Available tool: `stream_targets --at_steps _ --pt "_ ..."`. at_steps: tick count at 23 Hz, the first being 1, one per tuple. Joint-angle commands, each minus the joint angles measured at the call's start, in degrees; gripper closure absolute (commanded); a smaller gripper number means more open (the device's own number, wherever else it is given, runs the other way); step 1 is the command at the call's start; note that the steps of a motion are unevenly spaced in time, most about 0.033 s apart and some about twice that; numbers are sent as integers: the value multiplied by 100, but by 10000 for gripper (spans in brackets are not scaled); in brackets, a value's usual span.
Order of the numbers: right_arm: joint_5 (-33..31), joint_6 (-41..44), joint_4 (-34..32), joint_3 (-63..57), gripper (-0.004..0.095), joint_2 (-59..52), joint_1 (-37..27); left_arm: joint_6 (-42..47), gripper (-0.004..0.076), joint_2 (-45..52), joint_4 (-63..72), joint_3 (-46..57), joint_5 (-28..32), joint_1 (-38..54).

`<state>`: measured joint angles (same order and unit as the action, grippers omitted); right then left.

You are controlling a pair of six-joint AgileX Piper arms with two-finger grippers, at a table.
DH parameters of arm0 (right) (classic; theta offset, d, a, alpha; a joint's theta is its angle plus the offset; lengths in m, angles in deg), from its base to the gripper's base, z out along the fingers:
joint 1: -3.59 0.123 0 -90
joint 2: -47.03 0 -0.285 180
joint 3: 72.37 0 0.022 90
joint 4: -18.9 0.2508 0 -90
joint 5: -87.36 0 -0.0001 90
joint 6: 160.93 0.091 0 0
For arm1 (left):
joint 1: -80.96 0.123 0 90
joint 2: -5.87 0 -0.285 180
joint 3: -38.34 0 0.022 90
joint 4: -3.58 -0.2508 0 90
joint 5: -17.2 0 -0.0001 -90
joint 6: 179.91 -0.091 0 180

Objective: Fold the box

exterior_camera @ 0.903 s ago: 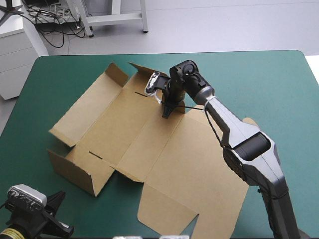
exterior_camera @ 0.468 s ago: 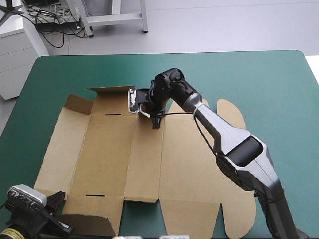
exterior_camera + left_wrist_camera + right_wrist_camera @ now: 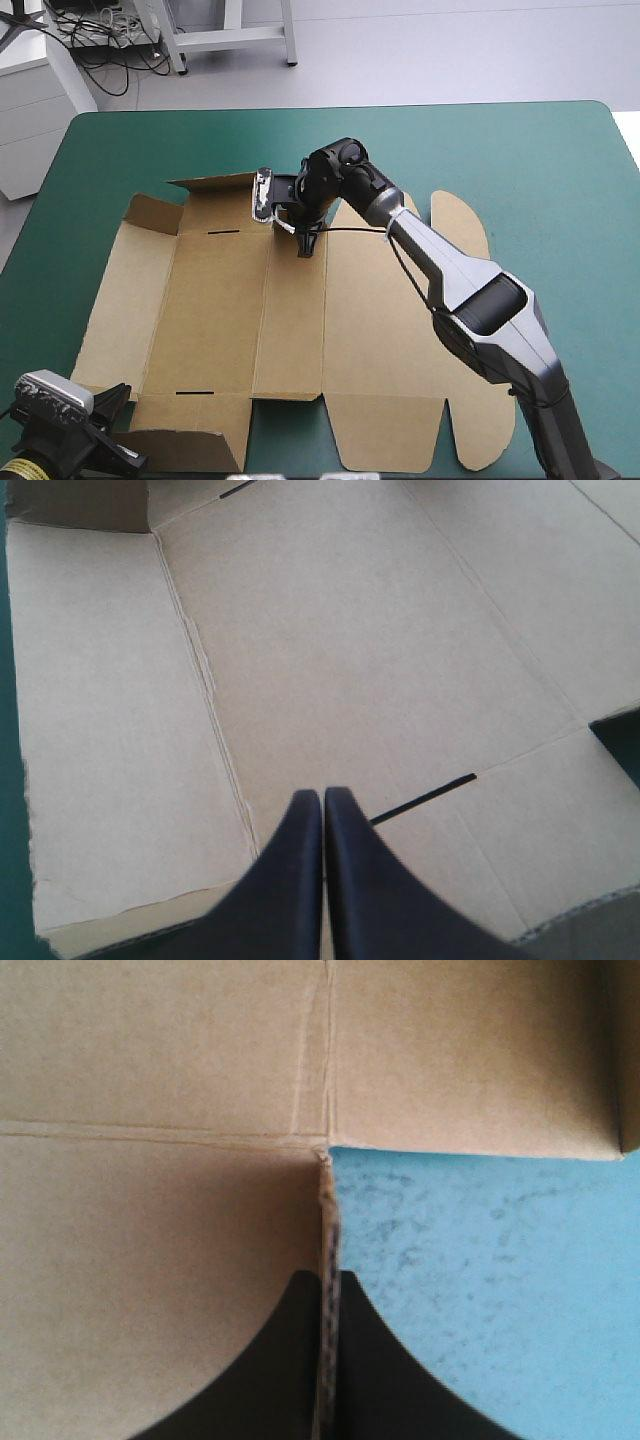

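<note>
The brown box (image 3: 290, 320) lies as a flat cut sheet across the table's left and middle, square to its edges. Two flaps at its far left corner (image 3: 215, 185) stand raised. My right gripper (image 3: 308, 243) is at the sheet's far edge, shut on a thin edge of board. In the right wrist view that edge runs between the fingers of the right gripper (image 3: 327, 1280), with the box (image 3: 160, 1080) on one side and teal-green cover (image 3: 480, 1260) on the other. My left gripper (image 3: 125, 458) hovers by the near left corner. It is shut, the left gripper (image 3: 322, 798) pointing over the box (image 3: 350, 650) near a slot (image 3: 425, 798).
Bare teal-green cover (image 3: 560, 180) stretches to the right of the box and along the table's far edge. A rounded flap (image 3: 460, 220) sticks out at the sheet's far right. The near left flap (image 3: 190, 450) rises slightly beside my left gripper.
The right gripper has swung left with the board in it, turning the sheet from a diagonal lie to square with the table. The left gripper has stayed put.
</note>
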<state>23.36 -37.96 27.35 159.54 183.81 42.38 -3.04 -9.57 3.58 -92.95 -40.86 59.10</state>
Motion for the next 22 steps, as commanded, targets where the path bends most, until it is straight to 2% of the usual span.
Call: stream_targets --at_steps 1,5,10,11,12,15,18,22 --pt "397 512 -213 186 907 -363 -9 12 734 -86 0 -164 377 -18" --pt "558 1923 -770 186 813 -360 -9 12 734 -86 0 -164 377 -18" --pt "599 2181 -811 186 590 -360 -37 12 734 -86 0 -164 377 -18" --pt "599 2173 -699 186 510 -360 -37 12 734 -86 0 -164 377 -18" --pt "599 2160 -608 186 485 -360 -37 12 734 -86 0 -164 377 -18" --pt "609 2109 -546 186 463 -381 -37 12 734 -86 0 -164 377 -18" --pt "618 2109 -976 186 464 -540 -78 12 734 -86 0 -164 377 -18" --pt "586 2126 -987 186 464 -1298 -493 12 734 -86 0 -164 377 -18"
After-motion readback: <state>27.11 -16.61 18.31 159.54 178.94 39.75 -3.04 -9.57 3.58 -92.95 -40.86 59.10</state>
